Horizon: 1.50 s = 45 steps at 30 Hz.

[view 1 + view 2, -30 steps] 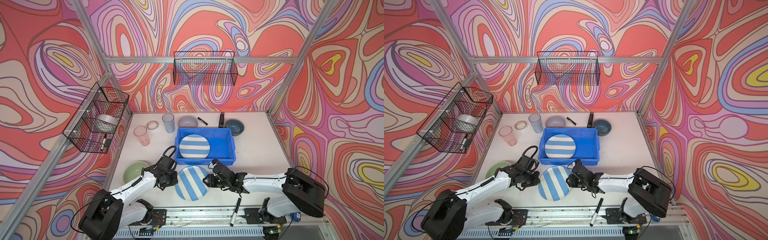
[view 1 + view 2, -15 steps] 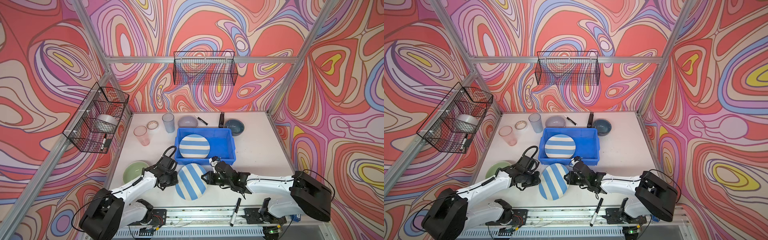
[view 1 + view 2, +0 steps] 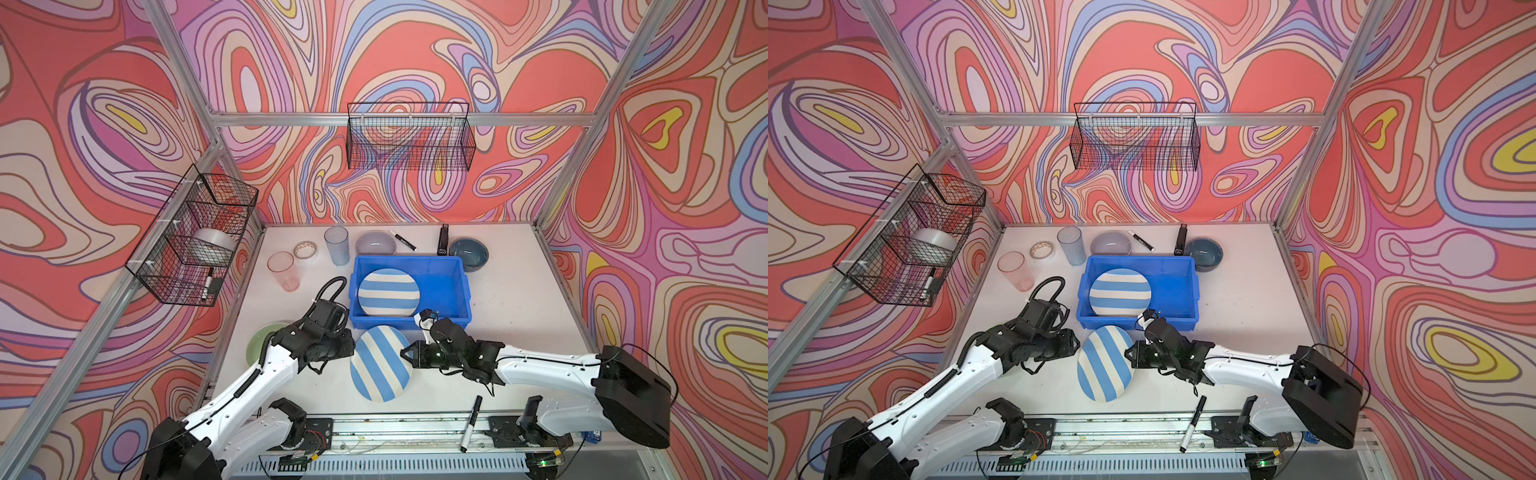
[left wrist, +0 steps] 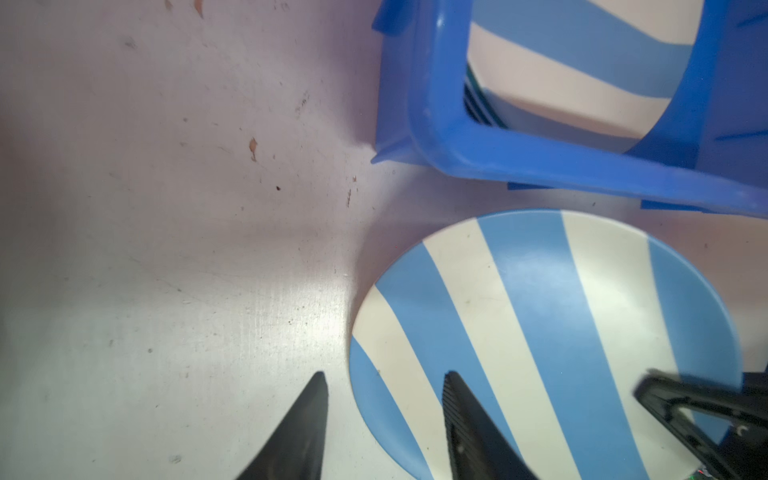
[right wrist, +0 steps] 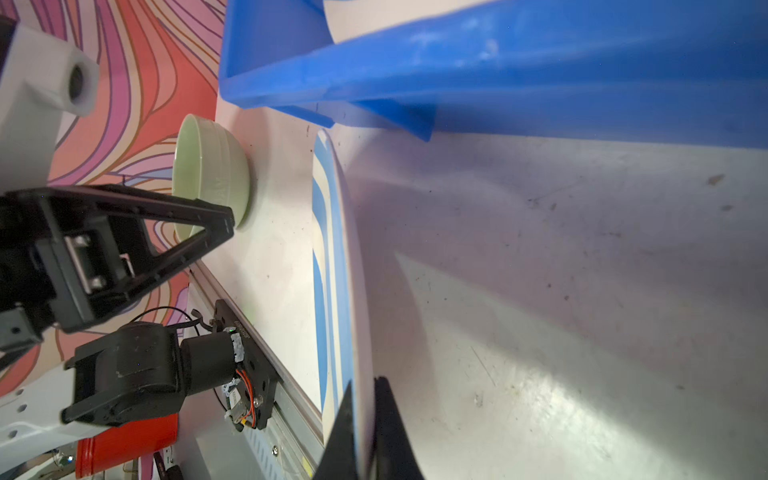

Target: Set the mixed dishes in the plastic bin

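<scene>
Striped plate tilted on worktop, right pincer pinching its rim; left pincer spread. Next, judged: clear the bin wall.

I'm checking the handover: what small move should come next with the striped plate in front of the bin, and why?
Probably raise the right gripper, pinched shut on the blue-white striped plate, until it clears the rim of the blue plastic bin; the left gripper stands open, not gripping.
</scene>
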{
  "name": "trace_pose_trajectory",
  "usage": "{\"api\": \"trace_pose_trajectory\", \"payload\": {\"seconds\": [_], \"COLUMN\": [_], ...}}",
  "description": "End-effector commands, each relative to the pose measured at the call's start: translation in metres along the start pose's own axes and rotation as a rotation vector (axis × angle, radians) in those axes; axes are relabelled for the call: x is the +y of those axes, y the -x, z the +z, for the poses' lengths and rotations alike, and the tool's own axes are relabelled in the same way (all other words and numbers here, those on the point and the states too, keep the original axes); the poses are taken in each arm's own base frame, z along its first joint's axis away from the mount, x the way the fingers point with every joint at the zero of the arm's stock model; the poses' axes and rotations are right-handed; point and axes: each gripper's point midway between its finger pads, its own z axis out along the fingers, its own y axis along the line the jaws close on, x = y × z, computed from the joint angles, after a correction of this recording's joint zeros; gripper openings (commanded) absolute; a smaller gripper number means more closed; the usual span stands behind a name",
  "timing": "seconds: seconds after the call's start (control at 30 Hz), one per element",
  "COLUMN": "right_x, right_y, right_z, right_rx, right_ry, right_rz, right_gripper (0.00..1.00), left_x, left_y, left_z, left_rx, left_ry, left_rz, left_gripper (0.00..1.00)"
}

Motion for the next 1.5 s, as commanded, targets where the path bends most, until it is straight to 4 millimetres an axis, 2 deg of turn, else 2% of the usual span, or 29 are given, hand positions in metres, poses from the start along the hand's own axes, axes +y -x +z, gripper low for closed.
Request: {"api": "trace_pose_trajectory", "payload": {"seconds": [0.0, 0.33, 0.53, 0.6, 0.67, 0.8, 0.93, 1.03, 1.23, 1.47], "right_x": [-0.011, 0.040, 0.059, 0.058, 0.050, 0.047, 0.045, 0.032, 0.016, 0.008], "right_y": [-0.011, 0.025, 0.053, 0.070, 0.096, 0.141, 0.177, 0.202, 0.228, 0.241], "right_z": [-0.011, -0.046, -0.062, -0.069, -0.075, -0.085, -0.088, -0.087, -0.071, -0.053], "right_rx": [0.065, 0.017, -0.009, -0.045, -0.093, -0.173, -0.223, -0.269, -0.276, -0.290], "right_ry": [-0.086, -0.036, 0.002, 0.000, -0.016, 0.012, 0.022, 0.010, 0.013, 0.056], "right_rz": [-0.110, -0.223, -0.230, -0.226, -0.206, -0.185, -0.178, -0.135, -0.101, -0.067], "right_gripper": [0.00, 0.00, 0.00, 0.00, 0.00, 0.00, 0.00, 0.00, 0.00, 0.00], "left_x": [0.016, 0.004, 0.000, 0.003, 0.004, 0.003, 0.007, 0.007, 0.008, 0.011], "left_y": [0.003, 0.048, 0.062, 0.065, 0.068, 0.073, 0.078, 0.081, 0.084, 0.083], "left_z": [-0.020, -0.058, -0.065, -0.065, -0.064, -0.064, -0.066, -0.066, -0.067, -0.063], "left_rx": [0.000, -0.087, -0.116, -0.123, -0.134, -0.151, -0.172, -0.182, -0.202, -0.214], "left_ry": [0.111, 0.079, 0.061, 0.074, 0.072, 0.064, 0.084, 0.083, 0.083, 0.085], "left_rz": [0.038, 0.058, 0.066, 0.054, 0.043, 0.049, 0.057, 0.062, 0.060, 0.040], "left_gripper": [0.54, 0.59, 0.64, 0.64, 0.66, 0.70, 0.74, 0.76, 0.77, 0.77]}}
